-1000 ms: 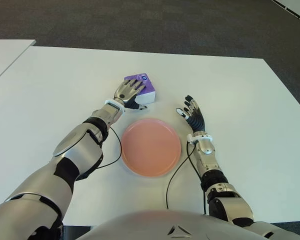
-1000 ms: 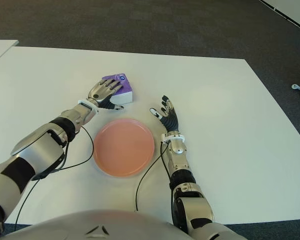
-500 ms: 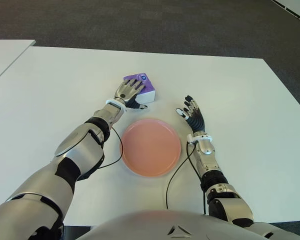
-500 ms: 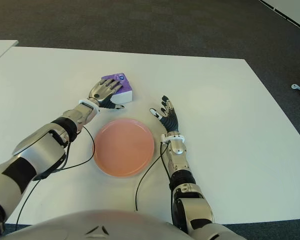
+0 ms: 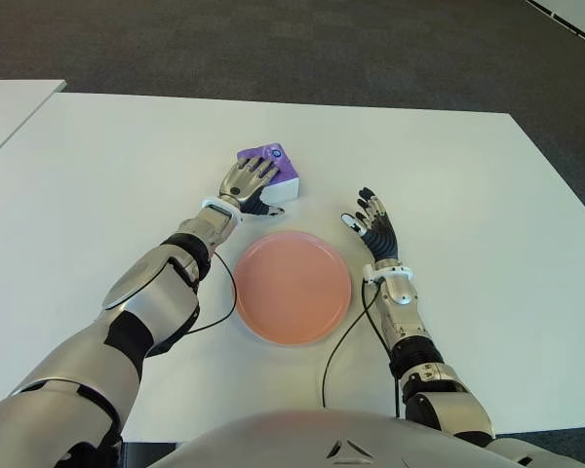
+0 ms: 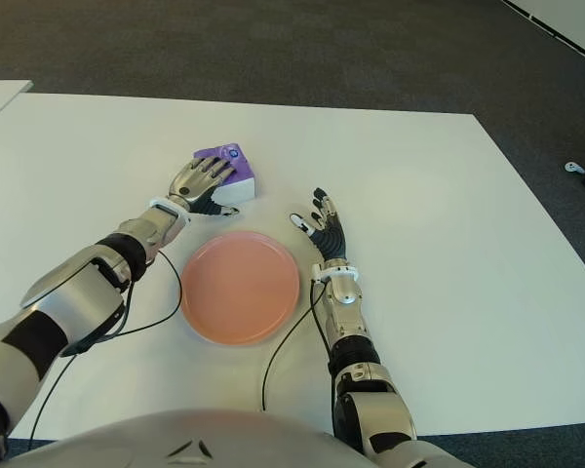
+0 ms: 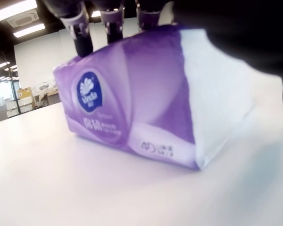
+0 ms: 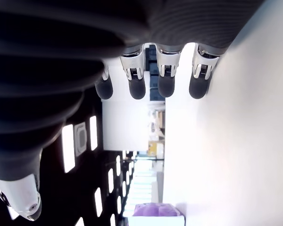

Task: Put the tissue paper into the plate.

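The tissue paper is a purple and white pack (image 5: 279, 162) standing on the white table (image 5: 448, 166), just beyond the pink plate (image 5: 292, 286). My left hand (image 5: 249, 183) covers the pack from the near left. Its fingers lie over the top and its thumb stands clear of the white near side. In the left wrist view the pack (image 7: 132, 108) fills the picture, with fingertips (image 7: 113, 19) hooked over its upper edge and its base on the table. My right hand (image 5: 370, 222) shows to the right of the plate, fingers spread and holding nothing.
A black cable (image 5: 339, 341) runs from my right wrist past the plate's right rim toward my body; another loops from my left forearm (image 5: 214, 312). A second white table (image 5: 10, 97) stands at the far left. Dark carpet lies beyond the table's far edge.
The pack and my left hand have shifted very slightly away and to the left. The right hand and the plate stay where they were.
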Robot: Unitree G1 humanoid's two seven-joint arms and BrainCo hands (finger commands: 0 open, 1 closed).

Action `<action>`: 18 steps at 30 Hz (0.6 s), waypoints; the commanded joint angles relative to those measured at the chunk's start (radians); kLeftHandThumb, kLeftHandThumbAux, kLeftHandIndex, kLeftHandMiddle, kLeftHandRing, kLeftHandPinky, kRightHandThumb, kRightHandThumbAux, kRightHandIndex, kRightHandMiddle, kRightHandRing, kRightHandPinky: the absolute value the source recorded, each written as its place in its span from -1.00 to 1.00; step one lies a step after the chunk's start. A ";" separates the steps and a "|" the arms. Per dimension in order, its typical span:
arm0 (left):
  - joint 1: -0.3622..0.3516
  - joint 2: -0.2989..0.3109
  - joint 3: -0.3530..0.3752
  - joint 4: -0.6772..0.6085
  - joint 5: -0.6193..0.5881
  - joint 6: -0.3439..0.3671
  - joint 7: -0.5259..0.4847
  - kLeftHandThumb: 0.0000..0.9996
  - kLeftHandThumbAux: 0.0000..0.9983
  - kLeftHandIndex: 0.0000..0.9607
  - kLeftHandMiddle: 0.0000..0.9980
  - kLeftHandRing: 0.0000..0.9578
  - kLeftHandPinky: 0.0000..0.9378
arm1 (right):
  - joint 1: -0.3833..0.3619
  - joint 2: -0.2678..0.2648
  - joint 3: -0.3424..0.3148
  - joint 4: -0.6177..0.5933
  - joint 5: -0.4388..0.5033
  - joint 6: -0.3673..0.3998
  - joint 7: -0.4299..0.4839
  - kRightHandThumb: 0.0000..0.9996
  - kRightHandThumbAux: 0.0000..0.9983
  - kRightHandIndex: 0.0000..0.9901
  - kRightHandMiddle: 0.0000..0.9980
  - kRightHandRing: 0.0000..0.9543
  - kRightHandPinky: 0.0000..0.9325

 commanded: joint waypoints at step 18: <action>0.251 0.313 -0.016 -0.060 -0.022 -0.274 0.065 -0.81 -0.40 -1.00 -1.00 -1.00 -1.00 | 0.097 0.011 0.009 0.092 -0.002 0.072 0.010 -1.00 0.29 -1.00 -1.00 -1.00 -1.00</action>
